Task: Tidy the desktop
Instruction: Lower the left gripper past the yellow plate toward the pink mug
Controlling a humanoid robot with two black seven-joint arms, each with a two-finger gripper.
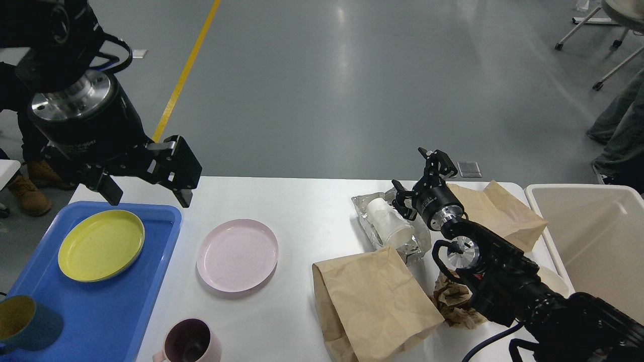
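- Head view: large white matte desktop with rounded corners spans the lower frame, grey floor beyond it.
- Blue plastic tray on its left end, holding a round yellow plate.
- Beige plastic bin at the right edge.
- Two brown paper bags: one front centre, one far right.
- Round pink plate lies beside the tray.
- Left gripper hangs above the tray, fingers spread, empty.
- Right gripper spread beside a silver foil wrapper holding a white cup.
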